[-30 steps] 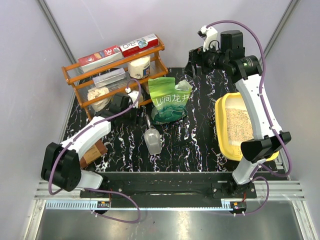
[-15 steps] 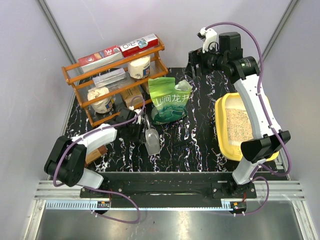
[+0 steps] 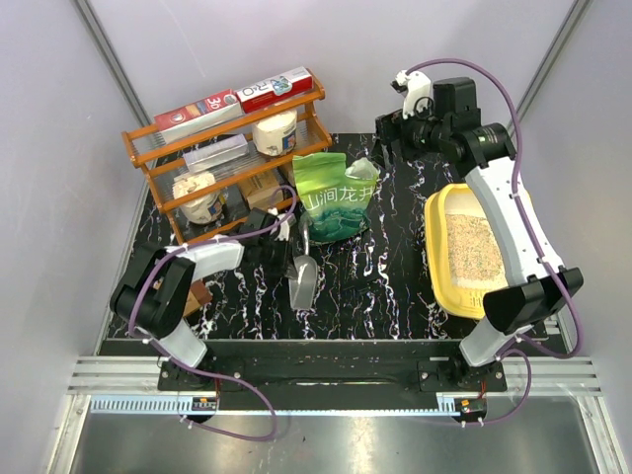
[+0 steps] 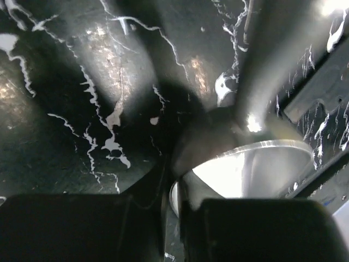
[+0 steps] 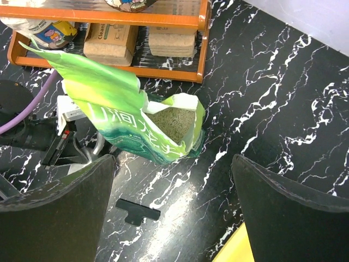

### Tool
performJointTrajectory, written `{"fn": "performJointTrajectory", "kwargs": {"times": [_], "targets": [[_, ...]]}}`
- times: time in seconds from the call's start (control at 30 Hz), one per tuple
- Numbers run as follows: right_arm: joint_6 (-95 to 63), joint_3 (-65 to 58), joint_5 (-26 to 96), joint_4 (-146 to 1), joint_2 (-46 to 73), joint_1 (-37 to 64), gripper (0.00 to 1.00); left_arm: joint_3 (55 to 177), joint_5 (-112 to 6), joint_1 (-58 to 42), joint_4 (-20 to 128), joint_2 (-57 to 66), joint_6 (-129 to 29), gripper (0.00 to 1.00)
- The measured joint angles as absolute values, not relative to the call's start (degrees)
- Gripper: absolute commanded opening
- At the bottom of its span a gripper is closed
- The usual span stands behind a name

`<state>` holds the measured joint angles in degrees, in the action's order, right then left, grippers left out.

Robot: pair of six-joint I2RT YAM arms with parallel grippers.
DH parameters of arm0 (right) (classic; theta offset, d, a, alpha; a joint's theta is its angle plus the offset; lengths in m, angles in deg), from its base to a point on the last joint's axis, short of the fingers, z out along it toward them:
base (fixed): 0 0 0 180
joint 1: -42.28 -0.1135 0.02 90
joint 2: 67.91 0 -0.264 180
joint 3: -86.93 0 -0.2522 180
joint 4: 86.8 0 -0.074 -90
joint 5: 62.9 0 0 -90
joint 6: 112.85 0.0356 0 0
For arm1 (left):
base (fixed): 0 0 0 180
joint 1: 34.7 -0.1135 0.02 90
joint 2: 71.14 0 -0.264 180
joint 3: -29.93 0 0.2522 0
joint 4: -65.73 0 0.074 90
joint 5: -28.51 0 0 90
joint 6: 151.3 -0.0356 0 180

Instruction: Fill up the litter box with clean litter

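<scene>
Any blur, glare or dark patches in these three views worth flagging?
Top external: sharp, evenly lit. Left wrist: dim but fairly sharp, with bright glare on the scoop. Right wrist: crisp on the green pouch, its own fingers dark and soft.

Top view: bright, even light from above; shadows short and soft; pale glare on the metal at the bottom of the picture. Left wrist view: dim but fairly sharp; the left claw (image 4: 173,203) is a black, unfocused mass; glare whitens the scoop (image 4: 245,169) just ahead of it. Right wrist view: well lit, sharp ahead of the right claw (image 5: 172,164); its fingers (image 5: 60,213) are soft-edged; sheen on the table (image 5: 180,210) between them.
</scene>
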<state>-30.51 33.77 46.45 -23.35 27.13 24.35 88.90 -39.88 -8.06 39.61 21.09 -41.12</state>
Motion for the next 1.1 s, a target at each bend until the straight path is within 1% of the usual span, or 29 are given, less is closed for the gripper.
{"fn": "performJointTrajectory", "kwargs": {"times": [0.03,0.1,0.13,0.27,0.4,0.5,0.63,0.8,0.93,1.03,1.1], "targets": [[-30.8,33.3,46.2,-23.3,26.5,24.3,0.95,89.4,-38.8,-8.2,39.6,21.6,-41.1,0.00],[-31.1,32.9,45.8,-23.3,25.4,24.3,0.99,90.3,-38.9,-8.5,38.9,21.7,-41.9,0.00],[-31.2,32.9,45.5,-23.4,25.1,24.3,1.00,90.7,-38.7,-8.8,38.1,21.6,-42.3,0.00],[-30.9,34.3,45.5,-23.5,25.4,24.4,1.00,91.0,-38.5,-11.5,33.7,18.9,-43.9,0.00],[-31.0,38.1,50.0,-23.8,27.7,24.4,1.00,91.7,-38.1,-14.5,28.7,11.7,-47.2,0.00],[-30.9,40.1,55.3,-23.9,29.3,24.4,0.97,93.6,-37.1,-15.1,25.7,5.1,-51.7,0.00],[-30.5,45.1,61.9,-23.1,32.8,24.4,0.92,97.4,-32.1,-15.1,22.5,-1.8,-61.0,0.00],[-28.6,55.0,69.2,-20.3,39.0,24.5,0.91,107.6,-30.7,-14.9,19.0,-1.7,-71.9,0.00],[-26.6,56.4,73.5,-18.5,39.2,24.6,0.89,121.4,-30.9,-14.9,16.8,4.5,-78.7,0.00],[-23.6,58.1,75.8,-17.7,39.2,24.7,0.85,134.1,-30.8,-14.9,16.5,11.7,-82.6,0.00],[-21.7,58.2,76.4,-18.1,39.1,24.7,0.85,139.6,-30.8,-14.7,16.6,15.3,-84.3,0.00]]}}
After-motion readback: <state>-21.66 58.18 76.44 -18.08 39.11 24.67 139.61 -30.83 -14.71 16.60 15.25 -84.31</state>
